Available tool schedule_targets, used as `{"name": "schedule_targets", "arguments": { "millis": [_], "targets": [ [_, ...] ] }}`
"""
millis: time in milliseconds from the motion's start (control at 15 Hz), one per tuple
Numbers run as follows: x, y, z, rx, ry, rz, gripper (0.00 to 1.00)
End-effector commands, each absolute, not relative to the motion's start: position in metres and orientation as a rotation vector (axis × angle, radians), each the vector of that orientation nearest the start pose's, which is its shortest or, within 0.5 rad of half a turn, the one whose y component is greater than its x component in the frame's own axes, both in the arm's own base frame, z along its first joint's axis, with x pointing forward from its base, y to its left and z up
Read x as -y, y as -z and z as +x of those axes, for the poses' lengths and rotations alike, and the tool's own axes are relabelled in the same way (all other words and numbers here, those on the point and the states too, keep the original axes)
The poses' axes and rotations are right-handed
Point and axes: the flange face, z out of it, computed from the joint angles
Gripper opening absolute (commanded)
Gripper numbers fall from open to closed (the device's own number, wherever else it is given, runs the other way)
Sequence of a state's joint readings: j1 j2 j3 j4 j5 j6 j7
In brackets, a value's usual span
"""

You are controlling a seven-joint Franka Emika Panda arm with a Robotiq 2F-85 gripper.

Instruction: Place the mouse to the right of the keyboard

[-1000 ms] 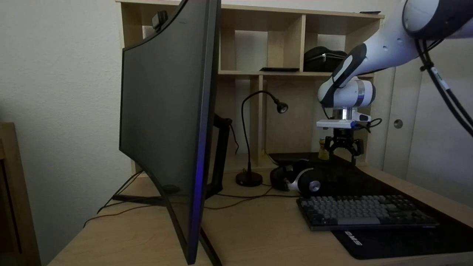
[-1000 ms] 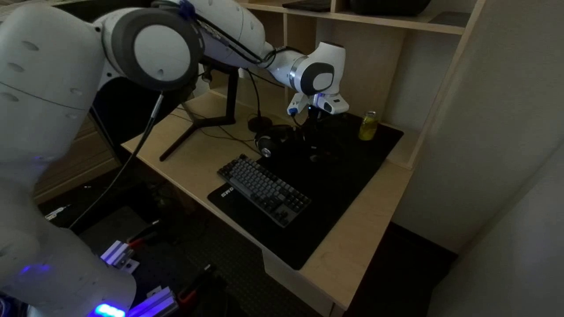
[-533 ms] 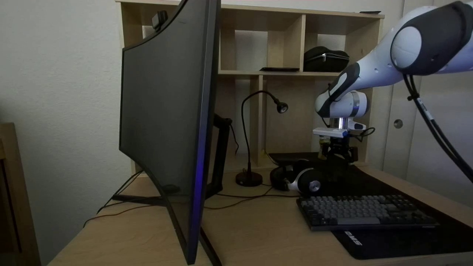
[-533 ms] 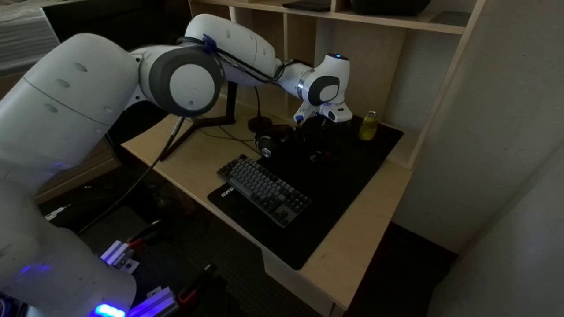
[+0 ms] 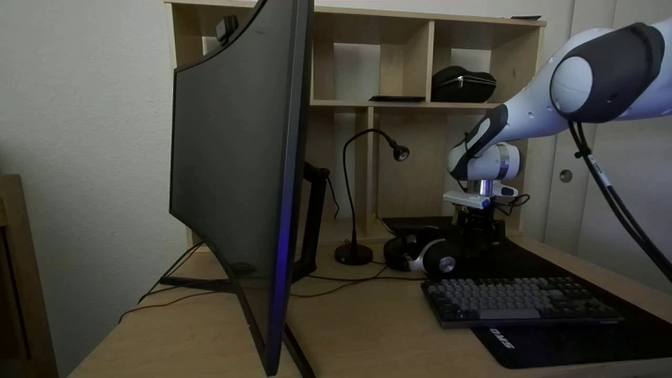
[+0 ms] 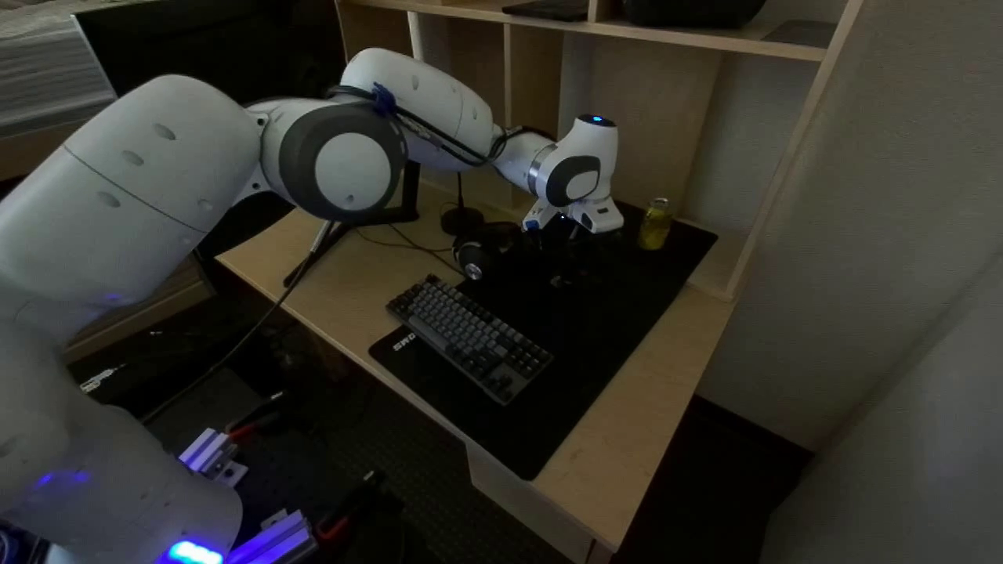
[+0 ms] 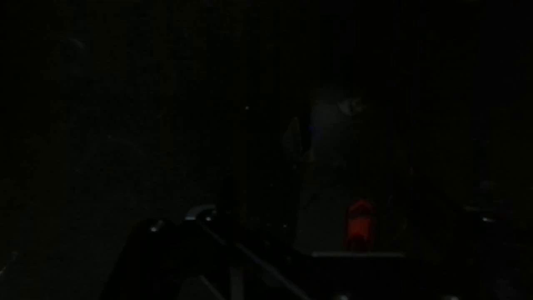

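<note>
Gripper, a black two-fingered Robotiq point(image 5: 479, 237), hangs low over the wide black desk mat point(image 6: 595, 337), right of centre in an exterior view; black on black, but its fingers are spread wide open. Mouse: not identified for certain. Candidates: a small pale glint point(image 6: 558, 280) on the mat, upper middle of an exterior view, and a red glow point(image 7: 359, 227) low and right of centre in the wrist view. Step judged: reaching for the grasp; placing not yet done. Main risk: off-centre closure, caused by poor light; a smooth, rounded shell would probably squirt aside or tilt. Second: black over-ear headphones with silver trim point(image 5: 438, 256), just left of the gripper in frame, could be snagged by a leftward drift. Third: a yellow can-shaped container point(image 6: 655, 225), upper right, may be knocked by a wide swing. Later: the flat black keyboard with grey keys point(image 6: 470, 338), mid-frame, could be clipped by a low carry towards its right-hand end, lower in frame.
</note>
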State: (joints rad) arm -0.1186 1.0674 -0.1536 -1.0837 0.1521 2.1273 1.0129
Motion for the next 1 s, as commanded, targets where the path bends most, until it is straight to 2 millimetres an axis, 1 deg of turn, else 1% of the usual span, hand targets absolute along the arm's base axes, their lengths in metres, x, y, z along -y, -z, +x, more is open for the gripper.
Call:
{"name": "schedule_targets", "arguments": {
  "millis": [0, 67, 200, 533, 600, 667, 733, 800, 933],
  "targets": [
    [0.169, -0.154, 0.758, -1.907, 0.044, -2.43, 1.0],
    [0.164, -0.163, 0.756, -1.896, 0.022, -2.489, 1.0],
    [0.166, -0.154, 0.755, -1.905, 0.036, -2.475, 1.0],
    [0.165, -0.147, 0.756, -1.892, 0.053, -2.476, 1.0],
    [0.165, -0.146, 0.757, -1.891, 0.052, -2.464, 0.93],
    [0.164, -0.145, 0.757, -1.89, 0.055, -2.456, 0.74],
    [0.163, -0.143, 0.757, -1.89, 0.063, -2.45, 0.68],
    [0.163, -0.142, 0.758, -1.89, 0.078, -2.444, 0.6],
    [0.167, -0.147, 0.759, -1.897, 0.085, -2.422, 0.47]
  ]
}}
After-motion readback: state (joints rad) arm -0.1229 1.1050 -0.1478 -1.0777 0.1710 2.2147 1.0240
